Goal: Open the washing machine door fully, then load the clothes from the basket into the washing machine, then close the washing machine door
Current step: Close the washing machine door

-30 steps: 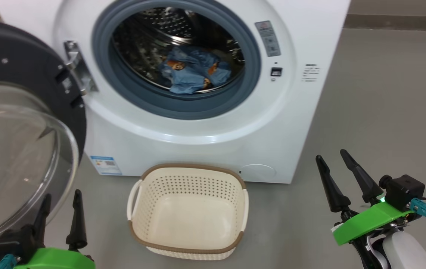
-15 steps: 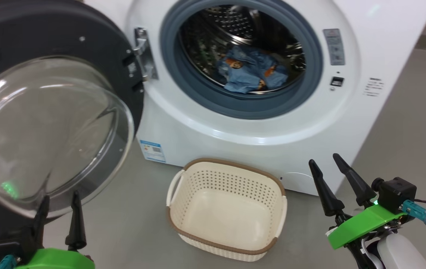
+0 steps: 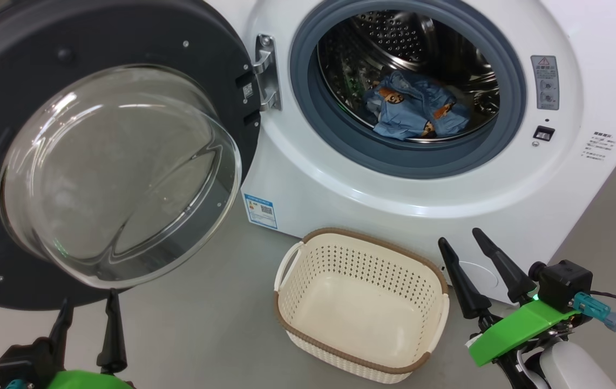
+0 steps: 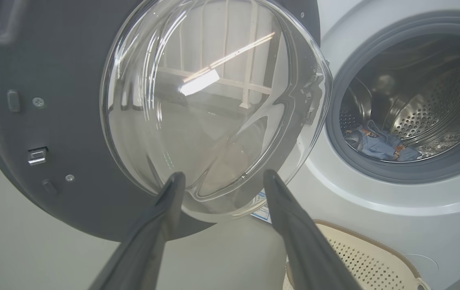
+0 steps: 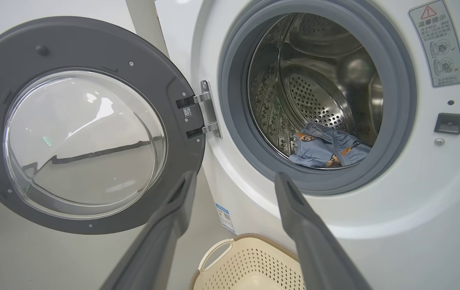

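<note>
The white washing machine stands ahead with its door swung wide open to the left, glass bowl facing me. Light blue clothes with orange-brown figures lie inside the steel drum, also seen as clothes and clothes. The cream basket sits on the floor before the machine, with nothing in it. My left gripper is open at the lower left, just below the door; in its wrist view the left gripper points at the glass bowl. My right gripper is open at the lower right, beside the basket.
Grey floor spreads between the door and the basket and to the right of the machine. A blue label sticker marks the machine's lower front. The door's metal hinge sits left of the grey gasket.
The whole head view has shifted, so the camera turned left; machine, door and basket now sit further right in it. Both grippers stay open and hold nothing.
</note>
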You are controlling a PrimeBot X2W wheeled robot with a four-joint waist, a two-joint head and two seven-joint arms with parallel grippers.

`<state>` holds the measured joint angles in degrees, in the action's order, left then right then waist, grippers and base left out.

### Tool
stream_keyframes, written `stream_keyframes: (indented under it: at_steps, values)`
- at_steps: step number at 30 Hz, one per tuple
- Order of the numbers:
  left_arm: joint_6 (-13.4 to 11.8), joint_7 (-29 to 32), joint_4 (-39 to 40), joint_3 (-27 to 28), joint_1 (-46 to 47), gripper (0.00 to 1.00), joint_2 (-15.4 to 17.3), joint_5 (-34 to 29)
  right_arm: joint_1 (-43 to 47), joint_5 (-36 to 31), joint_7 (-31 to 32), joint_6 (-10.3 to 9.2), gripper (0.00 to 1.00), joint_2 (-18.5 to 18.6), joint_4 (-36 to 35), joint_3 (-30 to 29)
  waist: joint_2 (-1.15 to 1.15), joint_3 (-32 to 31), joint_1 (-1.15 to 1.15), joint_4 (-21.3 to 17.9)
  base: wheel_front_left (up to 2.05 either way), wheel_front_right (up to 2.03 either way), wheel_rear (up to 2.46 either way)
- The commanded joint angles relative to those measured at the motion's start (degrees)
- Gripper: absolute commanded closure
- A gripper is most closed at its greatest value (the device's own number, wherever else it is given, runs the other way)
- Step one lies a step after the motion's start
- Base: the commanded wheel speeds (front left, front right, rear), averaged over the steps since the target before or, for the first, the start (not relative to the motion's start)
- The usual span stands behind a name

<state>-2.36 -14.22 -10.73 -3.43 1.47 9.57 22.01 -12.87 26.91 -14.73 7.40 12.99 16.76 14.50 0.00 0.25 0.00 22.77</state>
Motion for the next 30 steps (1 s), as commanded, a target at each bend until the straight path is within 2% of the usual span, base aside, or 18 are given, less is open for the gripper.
stream_keyframes:
  at_steps: [1,22,23,30]
  values:
    - [-0.3,-0.6,1.7,1.8,1.5,0.0,1.4,-0.1,0.3,0.5,-0.3,0.09,0.0,0.7,-1.1,1.4,0.0,0.4,0.0,0.4,0.0,0.0,0.0]
    - [-0.5,-0.7,2.2,2.2,1.6,0.0,2.3,-0.1,0.3,0.9,-0.3,0.09,0.0,0.8,-0.9,2.0,0.0,0.2,0.0,1.4,0.0,0.0,0.0]
    - [0.3,0.3,5.2,3.9,3.8,1.0,4.8,1.5,0.6,0.8,-0.3,0.09,0.0,0.8,-1.0,1.4,0.0,0.0,0.0,2.0,0.0,0.0,0.0]
    - [2.4,2.9,11.3,10.7,11.3,1.0,9.9,8.0,0.4,0.7,-0.3,0.09,0.0,1.2,-1.2,1.5,0.0,0.4,0.0,2.3,0.0,0.0,0.0]
